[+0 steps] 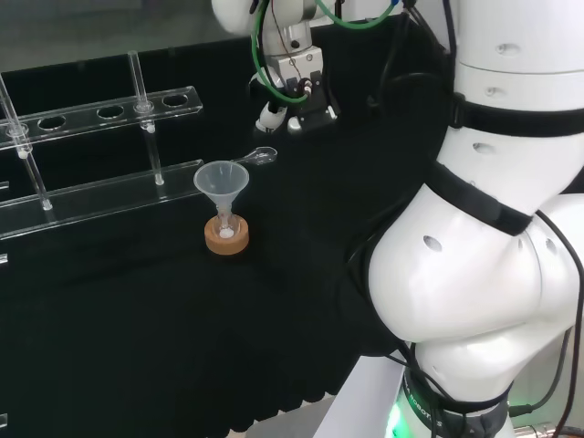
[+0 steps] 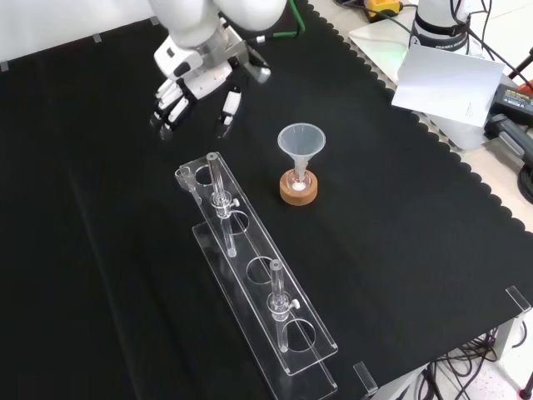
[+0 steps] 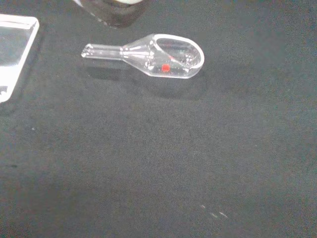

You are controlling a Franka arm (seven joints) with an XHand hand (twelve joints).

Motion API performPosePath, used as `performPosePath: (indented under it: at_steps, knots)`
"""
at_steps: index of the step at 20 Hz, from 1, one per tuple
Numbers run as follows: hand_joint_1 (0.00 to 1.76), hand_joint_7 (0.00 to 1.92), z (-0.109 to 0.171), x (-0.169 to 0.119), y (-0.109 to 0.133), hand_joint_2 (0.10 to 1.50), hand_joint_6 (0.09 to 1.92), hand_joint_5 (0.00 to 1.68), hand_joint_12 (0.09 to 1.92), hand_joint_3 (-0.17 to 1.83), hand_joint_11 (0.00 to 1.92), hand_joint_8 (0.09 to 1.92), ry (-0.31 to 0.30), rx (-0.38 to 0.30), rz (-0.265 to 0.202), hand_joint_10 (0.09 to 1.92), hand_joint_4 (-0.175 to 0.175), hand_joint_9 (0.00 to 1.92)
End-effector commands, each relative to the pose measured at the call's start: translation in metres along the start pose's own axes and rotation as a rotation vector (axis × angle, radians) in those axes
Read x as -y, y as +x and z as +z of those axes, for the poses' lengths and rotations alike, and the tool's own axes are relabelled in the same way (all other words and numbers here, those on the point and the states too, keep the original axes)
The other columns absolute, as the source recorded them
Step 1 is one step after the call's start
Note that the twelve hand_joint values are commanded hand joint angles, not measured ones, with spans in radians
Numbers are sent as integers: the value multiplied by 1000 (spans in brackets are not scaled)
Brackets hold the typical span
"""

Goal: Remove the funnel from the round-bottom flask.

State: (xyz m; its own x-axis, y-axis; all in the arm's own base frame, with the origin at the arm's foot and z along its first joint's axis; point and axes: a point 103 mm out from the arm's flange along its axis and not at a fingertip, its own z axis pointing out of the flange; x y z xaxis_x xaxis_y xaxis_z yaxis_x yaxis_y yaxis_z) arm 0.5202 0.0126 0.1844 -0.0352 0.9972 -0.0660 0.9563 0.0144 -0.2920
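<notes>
A clear funnel stands upright with its stem in the neck of a small round-bottom flask. The flask rests in a cork ring near the middle of the black cloth. The hand hangs above the cloth, apart from the funnel: farther off and to the right in the head view, up and to the left in the front view. Its fingers point down, relaxed and apart, with nothing in them.
A clear glass scoop with a red dot lies on the cloth below the hand, between it and the funnel. A long clear tube rack with upright posts stands beside the flask; its corner shows near the scoop.
</notes>
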Motion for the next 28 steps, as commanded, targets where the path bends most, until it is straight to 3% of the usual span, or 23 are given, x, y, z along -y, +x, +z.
performPosePath:
  at_steps: [1, 13, 20, 28]
  knots:
    - [905, 55, -16, 37, 6, 932, 87, 385, 1335, -175, 234, 604, -29, -7, 25, 683, -19, 315]
    - [881, 173, -37, 106, 20, 943, 87, 399, 1326, -175, 280, 646, -55, -44, 28, 662, -21, 441]
    - [830, 243, -42, 141, 42, 927, 87, 403, 1342, -175, 365, 657, 0, -63, -33, 630, -21, 511]
    - [764, 200, -50, 172, 79, 889, 87, 385, 1391, -175, 439, 644, 19, -34, -75, 626, -12, 467]
